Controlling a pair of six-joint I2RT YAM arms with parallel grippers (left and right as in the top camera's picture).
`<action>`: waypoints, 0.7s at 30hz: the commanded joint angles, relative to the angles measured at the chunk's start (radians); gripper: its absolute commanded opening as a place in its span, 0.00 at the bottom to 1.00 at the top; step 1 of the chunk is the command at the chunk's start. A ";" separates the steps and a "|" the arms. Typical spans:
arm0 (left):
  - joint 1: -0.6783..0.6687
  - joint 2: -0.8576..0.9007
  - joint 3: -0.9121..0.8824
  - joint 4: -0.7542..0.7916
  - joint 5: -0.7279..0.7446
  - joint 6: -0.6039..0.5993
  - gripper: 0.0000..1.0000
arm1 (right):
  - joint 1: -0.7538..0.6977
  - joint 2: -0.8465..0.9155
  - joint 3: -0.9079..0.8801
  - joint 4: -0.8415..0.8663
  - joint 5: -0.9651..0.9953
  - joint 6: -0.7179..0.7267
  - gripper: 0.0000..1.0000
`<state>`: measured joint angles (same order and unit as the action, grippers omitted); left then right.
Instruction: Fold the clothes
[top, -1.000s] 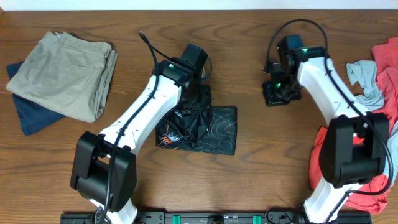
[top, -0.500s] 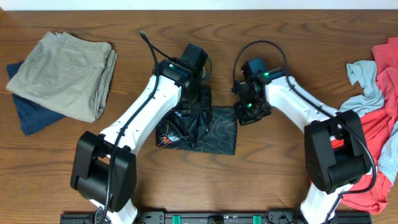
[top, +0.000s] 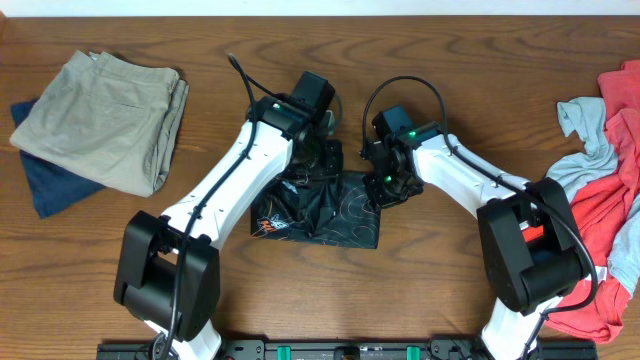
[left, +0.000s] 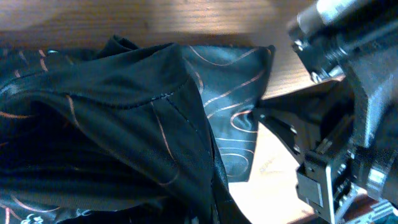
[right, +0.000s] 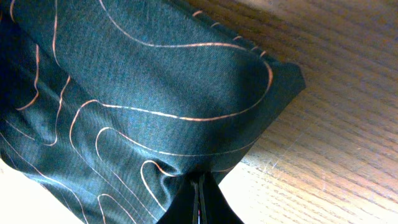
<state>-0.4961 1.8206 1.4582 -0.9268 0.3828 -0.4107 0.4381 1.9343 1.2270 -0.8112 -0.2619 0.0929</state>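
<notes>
A black T-shirt (top: 335, 210) with thin orange contour lines lies partly folded at the table's middle. Its upper left part is bunched and lifted. My left gripper (top: 317, 165) is shut on that bunched cloth. In the left wrist view the black T-shirt (left: 124, 124) rises up and hides the jaws. My right gripper (top: 384, 188) is at the shirt's upper right corner. In the right wrist view the right gripper (right: 199, 183) is shut, its tips pressed against the edge of the black T-shirt (right: 143, 99), which puckers there.
Folded khaki trousers (top: 100, 105) lie on a dark blue garment (top: 50, 190) at the far left. A coral-red shirt (top: 600, 235) and a pale grey-blue shirt (top: 585, 125) are heaped at the right edge. The right arm's body (left: 336, 124) is close beside the left wrist.
My right arm has swung left from the back right of the table to the black shirt's right corner, jaws shut throughout. The left arm has stayed where it was, holding the cloth.
</notes>
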 joint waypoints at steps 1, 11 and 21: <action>-0.024 0.000 0.015 -0.002 0.037 0.016 0.06 | 0.012 -0.018 -0.007 0.008 -0.008 0.019 0.01; -0.097 0.001 0.015 0.034 0.036 0.013 0.15 | 0.012 -0.018 -0.007 0.008 -0.008 0.019 0.01; -0.061 0.001 0.015 0.019 0.000 0.066 0.52 | -0.077 -0.029 0.066 -0.109 0.233 0.089 0.22</action>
<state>-0.5831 1.8206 1.4582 -0.8921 0.4122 -0.3878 0.4168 1.9343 1.2396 -0.8951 -0.1688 0.1295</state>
